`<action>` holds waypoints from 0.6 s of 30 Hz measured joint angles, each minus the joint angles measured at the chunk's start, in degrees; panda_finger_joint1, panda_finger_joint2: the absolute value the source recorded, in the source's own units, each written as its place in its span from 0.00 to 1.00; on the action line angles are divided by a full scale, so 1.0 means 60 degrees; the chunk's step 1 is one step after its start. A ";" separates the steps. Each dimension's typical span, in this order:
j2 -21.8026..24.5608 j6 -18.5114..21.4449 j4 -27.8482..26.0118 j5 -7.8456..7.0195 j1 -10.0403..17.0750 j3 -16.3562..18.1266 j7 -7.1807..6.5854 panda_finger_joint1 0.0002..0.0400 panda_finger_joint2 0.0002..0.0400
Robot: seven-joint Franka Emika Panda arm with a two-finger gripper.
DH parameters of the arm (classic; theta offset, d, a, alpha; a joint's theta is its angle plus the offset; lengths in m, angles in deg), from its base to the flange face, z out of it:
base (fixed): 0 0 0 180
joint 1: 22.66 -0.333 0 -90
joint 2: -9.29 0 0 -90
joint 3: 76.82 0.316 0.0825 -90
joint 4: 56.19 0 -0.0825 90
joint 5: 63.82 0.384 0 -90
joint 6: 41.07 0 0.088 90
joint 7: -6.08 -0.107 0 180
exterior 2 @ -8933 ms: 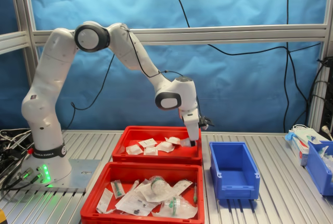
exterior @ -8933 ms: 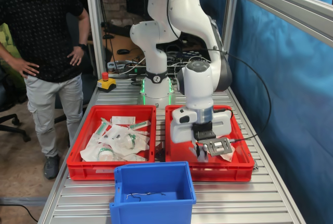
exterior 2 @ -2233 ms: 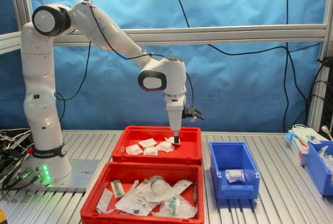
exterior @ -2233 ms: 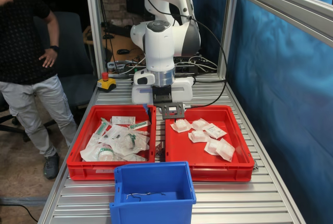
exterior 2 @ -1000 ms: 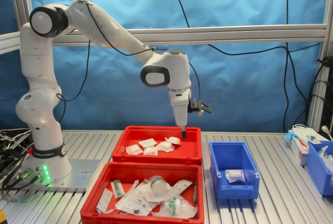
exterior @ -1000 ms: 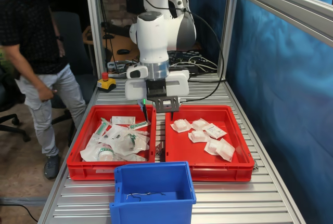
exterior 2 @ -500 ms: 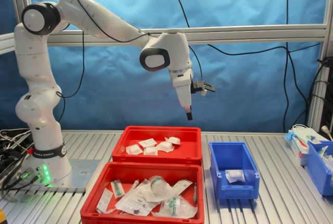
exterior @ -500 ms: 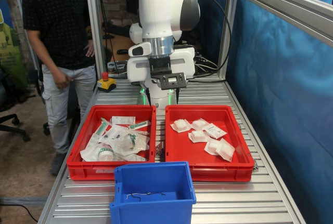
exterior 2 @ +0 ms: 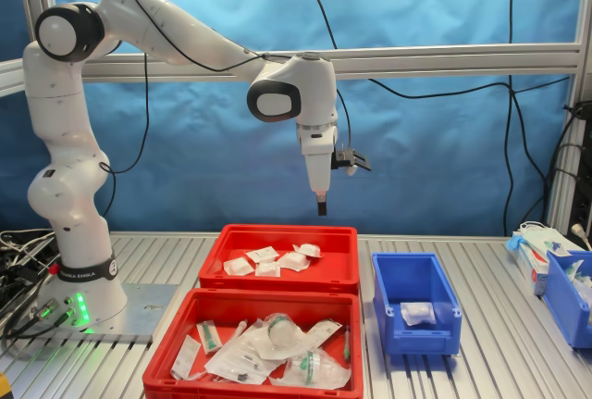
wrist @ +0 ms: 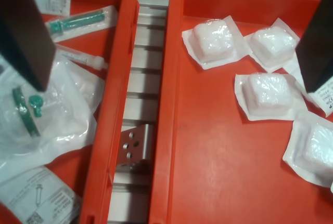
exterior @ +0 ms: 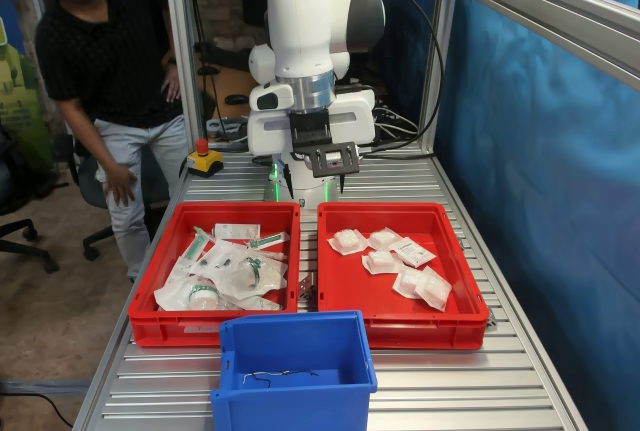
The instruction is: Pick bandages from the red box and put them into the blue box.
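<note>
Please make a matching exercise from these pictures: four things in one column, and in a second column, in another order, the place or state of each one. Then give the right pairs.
Things:
1. hand
2. blue box
3. red box
4. twin red crate

Places or states:
A. holds several small white square packets
B. holds one white packet
C. open and empty, high above the crates
D. holds bigger clear packs with green marks

Pairs: 1-C, 2-B, 3-A, 4-D
</note>
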 joint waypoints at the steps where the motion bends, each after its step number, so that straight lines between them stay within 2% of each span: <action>1: 0.0000 0.0021 0.0000 0.0000 0.0000 0.0000 0.0000 1.00 1.00; 18: 0.0000 0.0114 0.0000 0.0000 0.0000 0.0000 0.0000 1.00 1.00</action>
